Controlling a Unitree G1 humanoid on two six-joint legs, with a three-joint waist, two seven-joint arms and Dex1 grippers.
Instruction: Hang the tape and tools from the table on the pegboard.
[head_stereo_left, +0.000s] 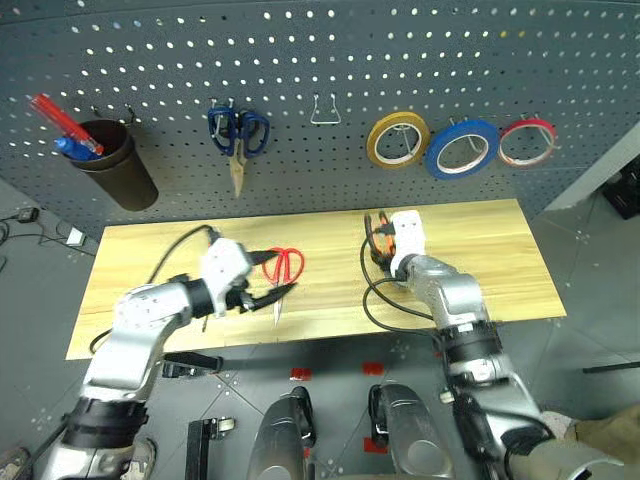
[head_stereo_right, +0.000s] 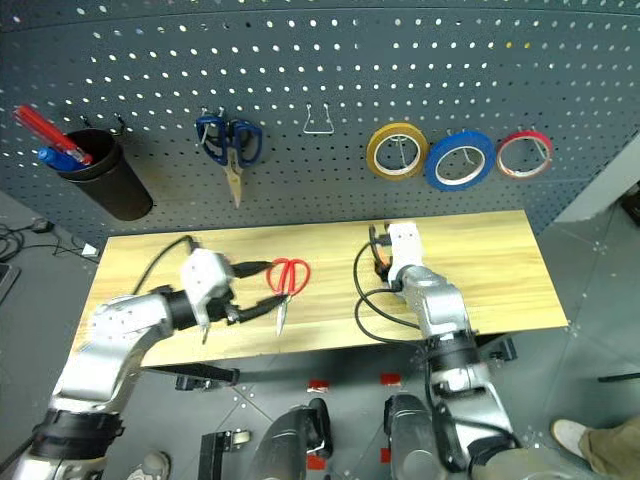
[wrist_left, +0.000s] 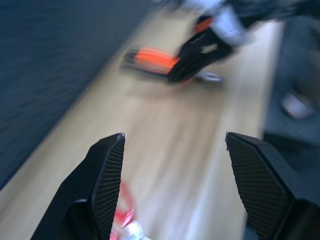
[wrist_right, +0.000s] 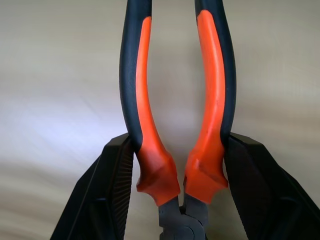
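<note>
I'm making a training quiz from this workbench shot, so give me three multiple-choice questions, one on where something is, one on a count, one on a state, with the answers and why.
1. Where do the red-handled scissors lie?
A. On the light wood table, by the left gripper
B. On a hook of the pegboard
C. In the dark cup

2. How many tape rings hang on the dark grey pegboard?
A. One
B. Three
C. Five

3. What is the right gripper doing?
A. Standing open over bare wood
B. Gripping a screwdriver
C. Closed on the orange-and-black-handled pliers

Answers:
1 A, the head views show them flat on the planks just ahead of the open left fingers.
2 B, the yellow tape ring, blue tape ring and red tape ring hang side by side.
3 C, the right wrist view shows both black fingers pressed against the handles.
</note>
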